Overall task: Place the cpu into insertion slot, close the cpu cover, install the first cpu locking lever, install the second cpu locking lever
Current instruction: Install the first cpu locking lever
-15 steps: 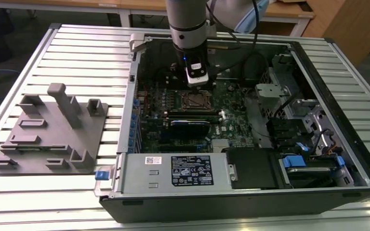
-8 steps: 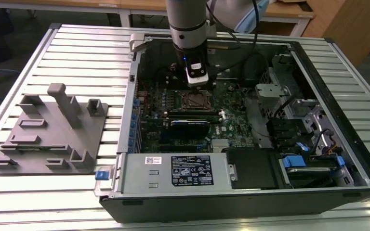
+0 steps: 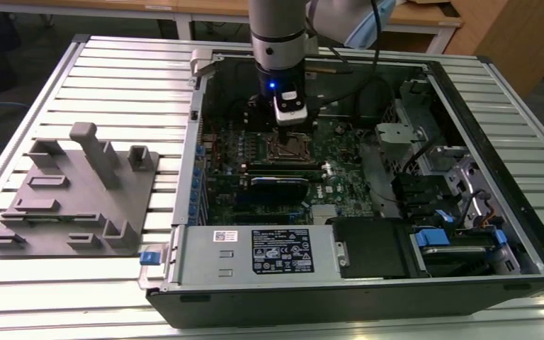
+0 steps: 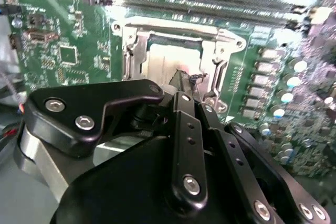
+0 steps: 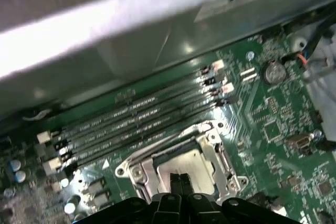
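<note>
Silvery cpu cover (image 5: pixel 214 148) lies flat around the cpu (image 5: pixel 181 162), which sits in the insertion slot (image 5: pixel 166 154). My tool (image 5: pixel 181 178) hovers just above, pinched together and holding nothing. I'd press only on the frame, never the chip.

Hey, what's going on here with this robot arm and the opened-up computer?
The robot arm's gripper reaches down into the open computer case, right over the insertion slot on the green motherboard. In the first wrist view its jaws are together, tips just above the cpu, which sits in the slot with the silvery cpu cover lying flat around it. Whether the locking levers are latched I cannot tell.
</note>
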`<state>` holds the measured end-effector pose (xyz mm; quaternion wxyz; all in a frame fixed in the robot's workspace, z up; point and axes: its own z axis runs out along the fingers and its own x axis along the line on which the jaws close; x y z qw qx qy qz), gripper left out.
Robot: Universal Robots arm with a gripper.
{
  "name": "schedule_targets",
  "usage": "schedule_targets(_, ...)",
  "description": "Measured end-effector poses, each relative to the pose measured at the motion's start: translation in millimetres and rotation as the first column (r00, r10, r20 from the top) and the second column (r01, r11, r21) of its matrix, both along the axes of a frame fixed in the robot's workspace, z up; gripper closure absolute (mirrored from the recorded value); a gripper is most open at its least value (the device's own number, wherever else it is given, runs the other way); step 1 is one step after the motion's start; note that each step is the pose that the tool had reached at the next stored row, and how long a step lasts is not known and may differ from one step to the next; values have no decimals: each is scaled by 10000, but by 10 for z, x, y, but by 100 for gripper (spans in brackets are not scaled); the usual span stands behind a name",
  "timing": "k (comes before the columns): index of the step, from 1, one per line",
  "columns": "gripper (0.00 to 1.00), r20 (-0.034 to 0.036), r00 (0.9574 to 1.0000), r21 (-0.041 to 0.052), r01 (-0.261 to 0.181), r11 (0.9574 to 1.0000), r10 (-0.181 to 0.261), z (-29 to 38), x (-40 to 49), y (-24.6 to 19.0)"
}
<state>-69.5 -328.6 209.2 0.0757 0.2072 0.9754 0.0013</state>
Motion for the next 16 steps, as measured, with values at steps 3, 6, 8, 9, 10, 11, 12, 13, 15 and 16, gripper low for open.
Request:
schedule_targets(3, 90, -29, 9999, -11, -161, 9999, 161, -4, 8, -1)
schedule_targets(6, 90, -52, 9989, -9, -464, 9989, 464, -7, 10, 0)
schedule_targets(8, 90, -60, 9977, -9, -671, 9977, 671, -8, 10, 0)
schedule_targets(9, 90, -63, 9969, -8, -781, 9969, 781, -9, 11, 0)
schedule_targets(10, 90, -66, 9960, -8, -893, 9960, 893, -10, 11, 0)
schedule_targets(11, 90, -67, 9948, -7, -1015, 9948, 1015, -11, 11, 0)
schedule_targets(12, 90, -66, 9934, -7, -1142, 9935, 1142, -13, 11, 0)
schedule_targets(13, 90, -66, 9917, -7, -1284, 9917, 1284, -14, 11, 0)
schedule_targets(15, 90, -67, 9879, -8, -1550, 9879, 1550, -18, 11, 0)
schedule_targets(16, 90, -67, 9857, -8, -1686, 9857, 1686, -20, 11, 0)
